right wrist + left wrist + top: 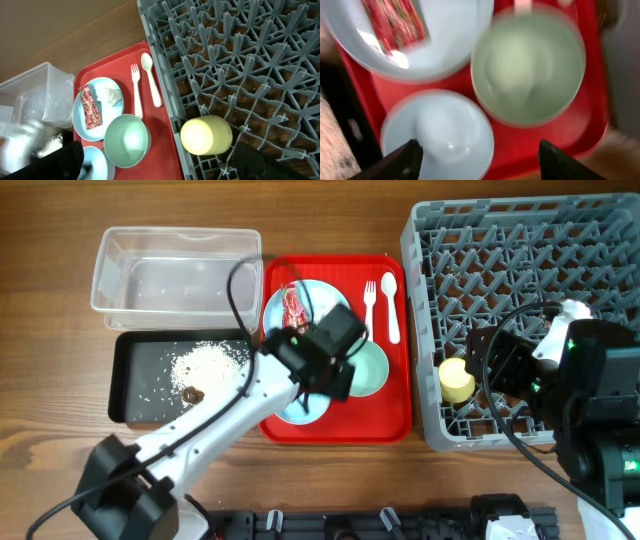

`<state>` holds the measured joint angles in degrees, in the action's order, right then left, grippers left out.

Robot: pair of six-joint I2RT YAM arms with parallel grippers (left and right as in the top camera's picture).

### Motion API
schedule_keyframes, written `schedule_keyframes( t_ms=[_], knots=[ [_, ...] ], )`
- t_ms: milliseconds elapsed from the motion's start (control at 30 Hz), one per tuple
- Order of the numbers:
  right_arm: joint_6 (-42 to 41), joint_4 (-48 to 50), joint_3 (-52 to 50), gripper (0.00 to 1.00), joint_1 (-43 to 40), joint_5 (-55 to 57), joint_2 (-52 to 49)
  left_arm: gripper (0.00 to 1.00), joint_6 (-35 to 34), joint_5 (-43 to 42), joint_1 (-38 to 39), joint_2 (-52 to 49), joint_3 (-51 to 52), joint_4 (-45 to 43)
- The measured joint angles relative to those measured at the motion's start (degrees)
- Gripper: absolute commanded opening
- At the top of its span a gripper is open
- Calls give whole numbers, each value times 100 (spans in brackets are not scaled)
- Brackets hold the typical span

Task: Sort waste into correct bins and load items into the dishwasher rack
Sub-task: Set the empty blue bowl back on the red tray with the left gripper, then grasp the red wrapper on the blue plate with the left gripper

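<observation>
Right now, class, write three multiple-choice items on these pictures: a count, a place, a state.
1. How many bowls sit on the flat red plastic tray? A one B two C three
2. Where is the small yellow cup? A in the large grey plastic pegged rack B on that tray C in a bowl
3. The left claw is: A shut on a bowl B shut on the cup C open, empty
Answers: 1 B, a pale blue bowl and a mint green bowl; 2 A, it rests among pegs; 3 C, fingertips wide apart.
</observation>
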<state>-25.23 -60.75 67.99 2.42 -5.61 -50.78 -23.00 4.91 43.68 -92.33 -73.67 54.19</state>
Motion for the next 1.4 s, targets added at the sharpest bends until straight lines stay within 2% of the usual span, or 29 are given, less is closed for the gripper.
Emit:
schedule_keyframes(
  t_ms=[233, 400, 633, 733, 833, 933, 967, 1100, 1267, 1400],
  knots=[
    [0, 0, 0, 97, 0, 0, 0, 75, -4, 769, -809, -199, -210, -883],
    [0, -2, 0, 97, 0, 0, 0, 72, 0, 568, -1488, -1187, -210, -1305],
    [0, 2, 0, 97, 0, 0, 0, 73, -26, 376, -1720, -2076, -203, -1880],
    [0, 4, 0, 97, 0, 0, 0, 70, -22, 356, -1718, -2135, -203, -2081],
    [0, 4, 0, 97, 0, 0, 0, 63, -20, 354, -1709, -2135, -203, -2214],
    [0, 2, 0, 97, 0, 0, 0, 61, -4, 337, -1707, -2168, -205, -2275],
    [0, 2, 0, 97, 0, 0, 0, 57, -7, 332, -1707, -2197, -205, -2291],
    [2, 4, 0, 97, 0, 0, 0, 4, -17, 254, -1703, -2369, -238, -2321],
    [2, 2, 0, 97, 0, 0, 0, 4, -4, 87, -1703, -2378, -267, -2277],
    [0, 2, 0, 97, 0, 0, 0, 4, -2, -170, -1703, -2238, -293, -1727]
  ],
)
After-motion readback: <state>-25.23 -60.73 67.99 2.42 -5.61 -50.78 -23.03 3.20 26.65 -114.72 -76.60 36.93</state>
